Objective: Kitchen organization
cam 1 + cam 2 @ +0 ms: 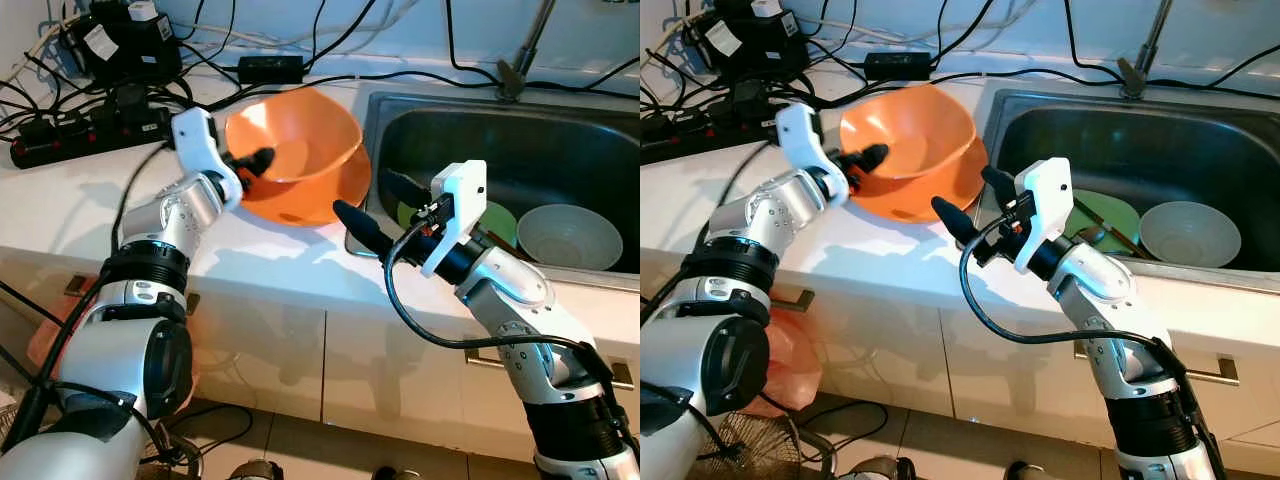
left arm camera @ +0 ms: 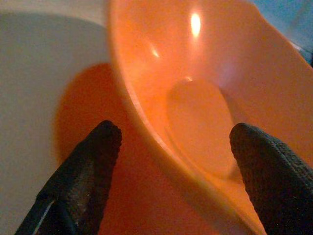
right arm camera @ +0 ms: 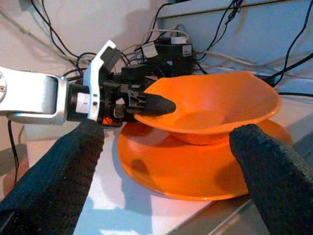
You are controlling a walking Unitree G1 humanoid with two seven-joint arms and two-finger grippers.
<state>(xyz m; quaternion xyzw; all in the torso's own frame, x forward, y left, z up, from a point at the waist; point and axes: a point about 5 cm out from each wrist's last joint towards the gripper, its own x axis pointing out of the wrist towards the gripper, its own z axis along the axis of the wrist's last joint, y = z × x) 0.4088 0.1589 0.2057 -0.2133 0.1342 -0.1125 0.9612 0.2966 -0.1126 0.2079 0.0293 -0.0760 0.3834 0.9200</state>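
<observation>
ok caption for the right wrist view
Left gripper is open astride the orange bowl's rim above an orange plate.

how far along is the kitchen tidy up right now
Nothing looks finished yet. In hand: nothing yet; the left gripper has its open jaws astride the rim of the orange bowl, tilted over an orange plate. The right gripper waits open nearby. Left: a white bowl and green plate in the sink.

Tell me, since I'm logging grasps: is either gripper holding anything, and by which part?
The left gripper is open around the orange bowl's near rim, not holding it, one finger inside, one underneath. The right gripper is open and holds nothing.
</observation>
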